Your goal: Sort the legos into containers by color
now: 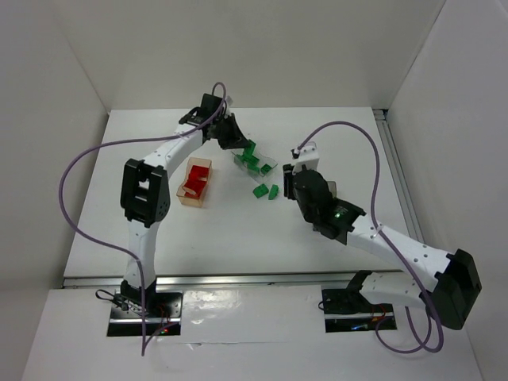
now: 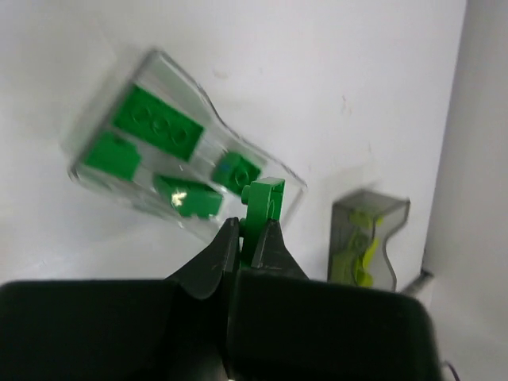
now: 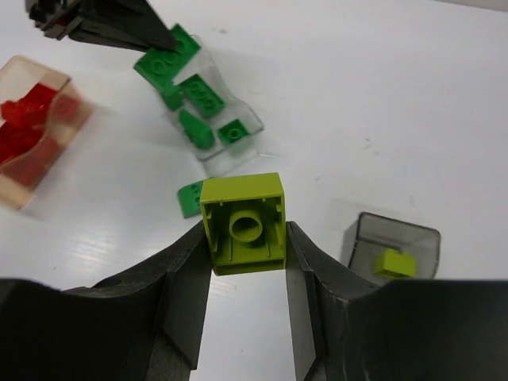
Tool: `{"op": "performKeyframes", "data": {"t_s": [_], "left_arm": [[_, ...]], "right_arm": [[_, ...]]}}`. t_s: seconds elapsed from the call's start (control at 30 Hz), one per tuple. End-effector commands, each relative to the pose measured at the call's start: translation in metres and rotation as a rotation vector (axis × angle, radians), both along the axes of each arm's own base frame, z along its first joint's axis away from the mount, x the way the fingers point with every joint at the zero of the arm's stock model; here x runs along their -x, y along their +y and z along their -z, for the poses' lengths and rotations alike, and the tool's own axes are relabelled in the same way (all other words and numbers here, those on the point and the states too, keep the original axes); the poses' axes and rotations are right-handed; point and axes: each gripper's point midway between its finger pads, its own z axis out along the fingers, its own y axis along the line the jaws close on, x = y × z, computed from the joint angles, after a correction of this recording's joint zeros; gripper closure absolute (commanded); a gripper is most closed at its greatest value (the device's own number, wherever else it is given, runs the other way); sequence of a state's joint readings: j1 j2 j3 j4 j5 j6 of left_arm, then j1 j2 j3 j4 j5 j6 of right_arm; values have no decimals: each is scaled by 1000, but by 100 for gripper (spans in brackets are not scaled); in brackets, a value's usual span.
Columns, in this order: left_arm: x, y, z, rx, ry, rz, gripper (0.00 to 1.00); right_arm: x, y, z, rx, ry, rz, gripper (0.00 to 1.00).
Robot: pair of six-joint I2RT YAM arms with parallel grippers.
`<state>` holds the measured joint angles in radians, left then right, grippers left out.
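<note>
Legos in red are lying piled in the translucent tan container, overlapping too much to be counted. The frame edge is cutting that container off in the right wrist view, where it is sitting far to the left beyond the right pincer.

Next along, the left pincer is pressing together on a small green lego, holding it upright with its lower half hidden between the fingers. Just beyond and left of those tips the clear container is lying askew and blurred, with four green bricks showing through it.

Two loose green bricks are resting on the white surface, between the clear container and the right pincer. From the right wrist only one is showing, half covered by the held piece.

The right pincer is pinching one yellow-green lego by its sides, hollow underside facing the camera. Beyond and right of that pincer the dark grey container is standing with one yellow-green brick visible inside and its near corner hidden by a finger. From above, the right arm is covering nearly all of it. Through its smoky wall in the left wrist view, the yellow-green shapes are smearing together beyond counting.
</note>
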<state>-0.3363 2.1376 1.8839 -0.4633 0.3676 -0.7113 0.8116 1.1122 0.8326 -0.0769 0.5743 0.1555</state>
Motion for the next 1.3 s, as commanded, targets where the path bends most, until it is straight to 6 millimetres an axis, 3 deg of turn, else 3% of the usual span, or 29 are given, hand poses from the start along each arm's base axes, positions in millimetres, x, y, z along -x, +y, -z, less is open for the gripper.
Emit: {"op": "performKeyframes", "data": {"t_s": [0.0,0.03,0.07,0.13,0.17,0.2,0.3,0.37,0.5,0.57,0.63,0.67,0.73,0.77,1.0,1.03,1.07,1.1,1.17,1.27], "left_arm": [[-22,13,16,-94,8,-81,100],[-29,13,11,-104,-11,-83,100],[-31,13,15,-111,-8,-77,89],[-33,11,29,-121,13,-61,67],[-33,5,25,-117,1,-52,45],[-33,5,31,-121,11,-51,34],[-26,4,28,-142,10,-45,13],[-21,3,16,-153,-17,-43,6],[-7,3,-14,-138,-55,-36,6],[0,8,-30,-140,-83,-38,7],[20,12,-52,-136,-108,-38,7],[23,13,-59,-127,-131,-40,7],[40,20,-72,-117,-153,-42,7],[47,21,-76,-110,-154,-35,7],[78,21,-99,-85,-206,9,7],[78,21,-99,-92,-213,16,7],[82,20,-95,-106,-196,19,7],[84,23,-98,-114,-200,10,7],[85,26,-97,-131,-198,10,6],[86,28,-107,-128,-220,1,6]], "right_arm": [[1,-33,-16,-59,-53,196,100],[1,-42,-16,-54,-50,228,100],[2,-44,-14,-54,-43,240,100],[3,-44,-12,-76,-35,249,100],[5,-45,-8,-72,-19,254,100],[4,-48,-5,-82,-9,269,100],[6,-44,4,-110,53,275,100],[2,-48,19,-102,112,297,100],[-6,-51,46,-104,240,312,100],[-14,-63,55,-115,277,377,100],[-18,-78,65,-106,323,421,100],[-23,-95,75,-111,354,477,100],[-28,-100,79,-132,380,464,100],[-29,-112,87,-124,402,490,100],[-38,-131,111,-109,444,545,100],[-37,-132,118,-92,455,542,97],[-37,-132,119,-92,455,542,86],[-37,-132,122,-85,465,544,61],[-38,-133,122,-90,461,556,40],[-37,-129,107,-103,414,552,34]]}}
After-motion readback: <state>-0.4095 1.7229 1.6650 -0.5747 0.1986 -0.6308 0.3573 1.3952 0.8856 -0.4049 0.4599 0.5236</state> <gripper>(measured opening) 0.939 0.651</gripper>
